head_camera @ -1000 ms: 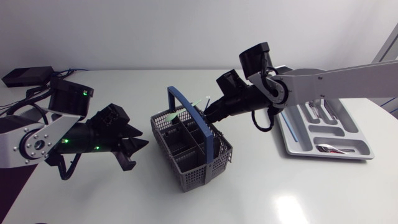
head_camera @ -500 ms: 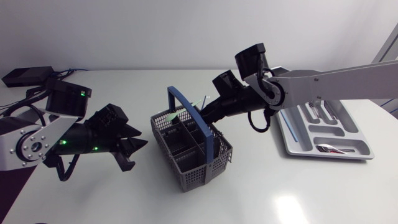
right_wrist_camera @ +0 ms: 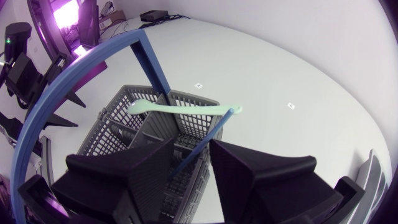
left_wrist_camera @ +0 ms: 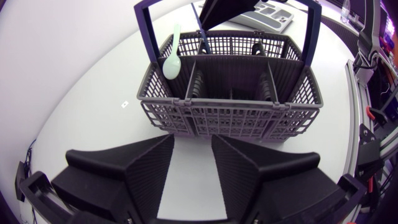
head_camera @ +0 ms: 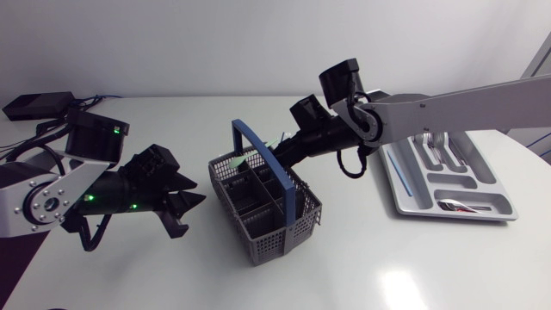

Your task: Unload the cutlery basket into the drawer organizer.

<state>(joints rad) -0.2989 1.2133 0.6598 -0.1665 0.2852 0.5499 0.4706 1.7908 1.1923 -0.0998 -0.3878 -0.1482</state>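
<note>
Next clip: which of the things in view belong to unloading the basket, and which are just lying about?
Part of the job:
cutlery basket
pale green spoon, lying across the top of the basket, and blue-handled utensil, standing in it
drawer organizer, with some cutlery lying in it
right gripper, at the blue-handled utensil

Just lying about:
black box with cables, at the table's far corner beyond the left arm

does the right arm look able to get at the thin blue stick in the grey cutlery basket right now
Likely yes: the right arm has its jaws open with the thin blue stick between them. The grey plastic cutlery basket's blue hoop handle curves off to one side, not across the way.
</note>
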